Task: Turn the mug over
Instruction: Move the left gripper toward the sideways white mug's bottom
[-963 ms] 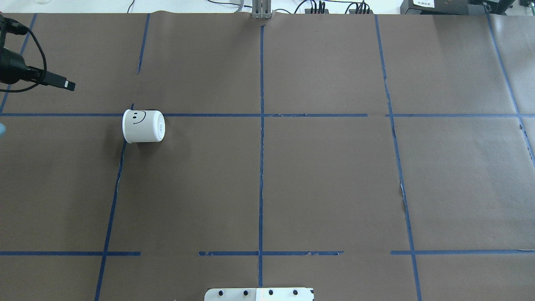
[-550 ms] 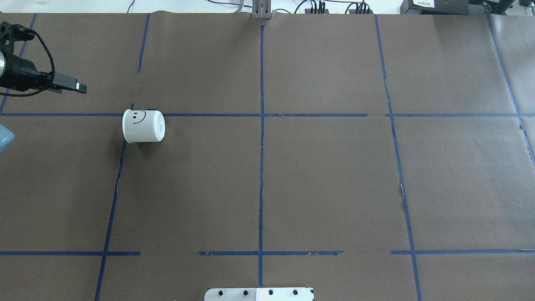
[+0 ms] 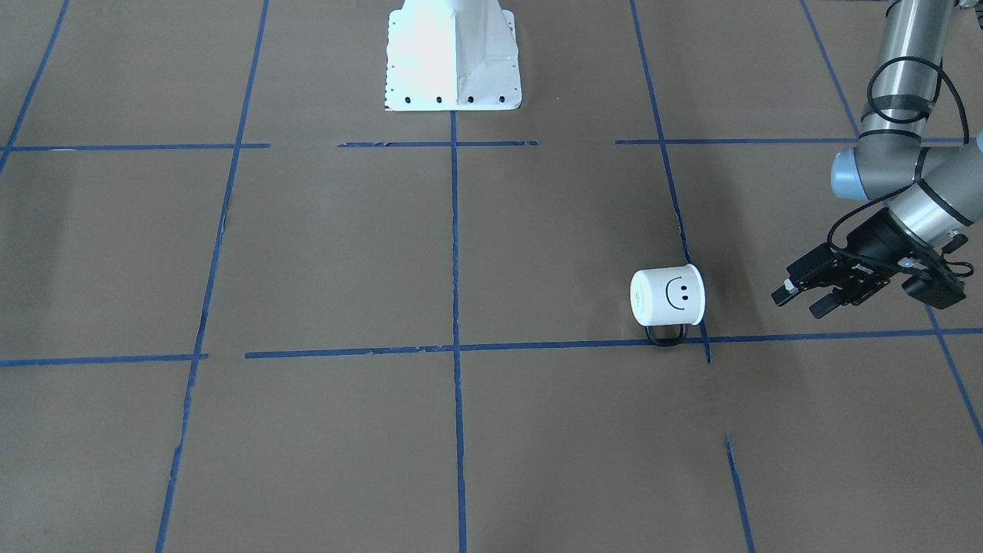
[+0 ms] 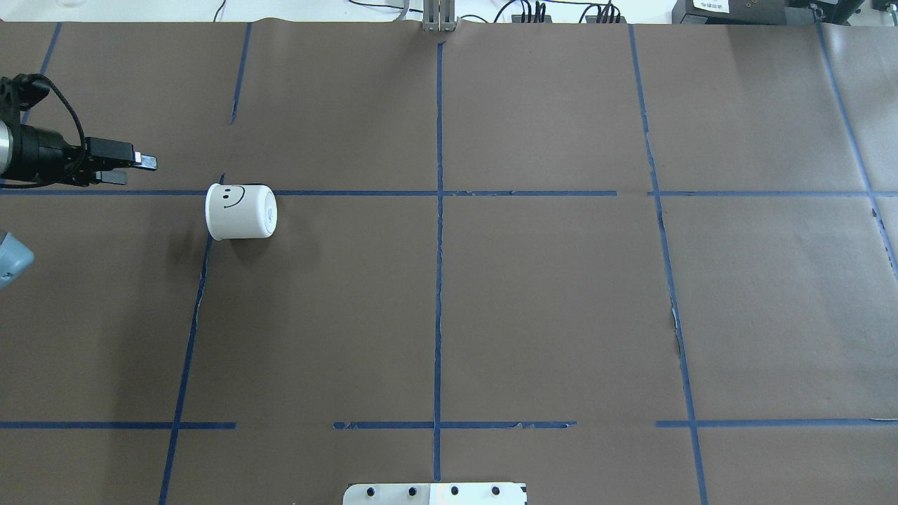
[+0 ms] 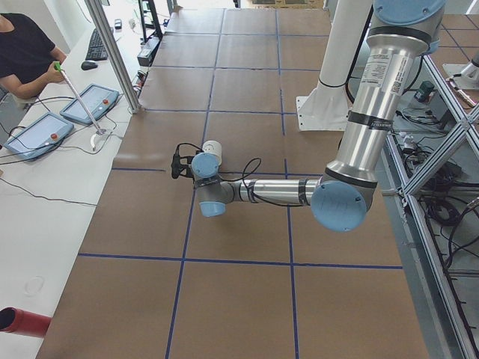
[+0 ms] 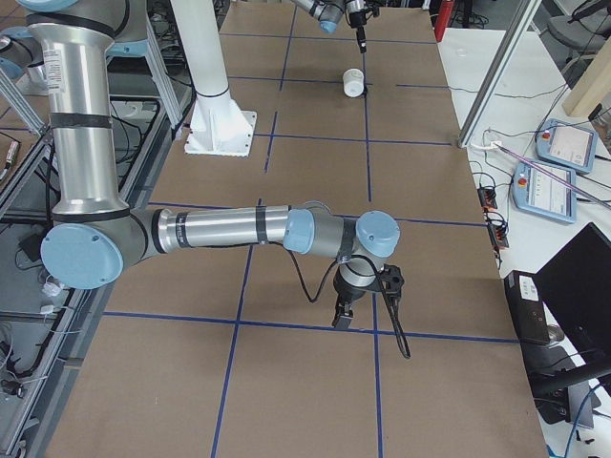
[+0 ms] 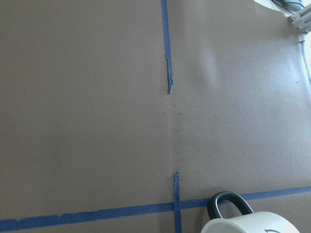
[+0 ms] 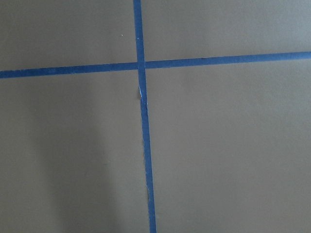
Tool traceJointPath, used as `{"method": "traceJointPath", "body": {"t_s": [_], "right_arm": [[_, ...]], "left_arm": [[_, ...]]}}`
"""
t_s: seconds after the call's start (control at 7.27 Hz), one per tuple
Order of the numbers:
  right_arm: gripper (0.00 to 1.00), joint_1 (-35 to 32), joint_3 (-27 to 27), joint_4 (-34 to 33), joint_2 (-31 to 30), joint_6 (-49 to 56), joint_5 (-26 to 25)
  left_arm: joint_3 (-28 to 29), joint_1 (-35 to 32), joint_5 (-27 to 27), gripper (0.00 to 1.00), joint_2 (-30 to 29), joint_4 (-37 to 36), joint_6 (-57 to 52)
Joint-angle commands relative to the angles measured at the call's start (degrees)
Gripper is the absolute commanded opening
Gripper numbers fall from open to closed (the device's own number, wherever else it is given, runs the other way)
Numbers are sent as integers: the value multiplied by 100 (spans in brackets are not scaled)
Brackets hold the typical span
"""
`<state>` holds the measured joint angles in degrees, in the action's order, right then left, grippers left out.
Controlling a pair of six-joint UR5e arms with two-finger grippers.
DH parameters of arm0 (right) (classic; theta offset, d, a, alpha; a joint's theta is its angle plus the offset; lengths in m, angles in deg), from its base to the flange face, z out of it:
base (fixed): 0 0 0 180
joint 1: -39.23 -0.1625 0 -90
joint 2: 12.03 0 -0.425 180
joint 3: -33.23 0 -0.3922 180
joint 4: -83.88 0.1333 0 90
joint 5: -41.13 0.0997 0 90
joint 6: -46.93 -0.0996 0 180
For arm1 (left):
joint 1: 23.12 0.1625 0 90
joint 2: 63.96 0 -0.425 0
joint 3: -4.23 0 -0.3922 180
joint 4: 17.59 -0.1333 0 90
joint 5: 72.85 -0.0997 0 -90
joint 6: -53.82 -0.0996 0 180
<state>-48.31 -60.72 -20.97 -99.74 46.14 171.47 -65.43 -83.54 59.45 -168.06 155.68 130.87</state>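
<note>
Front view, mug: the mug lies on its side on the brown bench, right by a cross of blue tape. Its face looks up. Its black handle lies flat on the bench.
Front view, left hand: the left hand is near the mug, on its rim side, and does not touch it. Its two fingers are spread apart and hold nothing.
Overhead view, mug: the mug is in the left half of the bench, with its rim toward the left hand.
Overhead view, left hand: the fingers are spread and point across the bench.
Left side view: the left hand is close to the mug, which shows just past the wrist.
Right side view: the right hand points down at the bench, well apart from the mug. One cannot tell if its fingers are spread or pressed together.
Left wrist view: the mug and its handle peek in at the bottom right, next to the tape.
Right wrist view: brown bench and a cross of tape.
</note>
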Motion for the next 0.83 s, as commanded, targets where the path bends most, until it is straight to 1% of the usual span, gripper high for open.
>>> {"method": "traceJointPath", "body": {"t_s": [0.0, 0.14, 0.28, 0.41, 0.55, 0.69], "right_arm": [[100, 0, 0, 0, 0, 0, 0], [100, 0, 0, 0, 0, 0, 0], [100, 0, 0, 0, 0, 0, 0], [100, 0, 0, 0, 0, 0, 0], [100, 0, 0, 0, 0, 0, 0], [100, 0, 0, 0, 0, 0, 0]], "left_arm": [[119, 396, -534, 100, -189, 713, 1019], [163, 547, -687, 100, -216, 909, 1423], [172, 575, -697, 100, -286, 1033, 1819], [181, 584, -828, 100, -287, 1251, 2214], [224, 766, -1194, 100, -287, 1637, 2714], [225, 1038, -1572, 100, -304, 1762, 2911]]}}
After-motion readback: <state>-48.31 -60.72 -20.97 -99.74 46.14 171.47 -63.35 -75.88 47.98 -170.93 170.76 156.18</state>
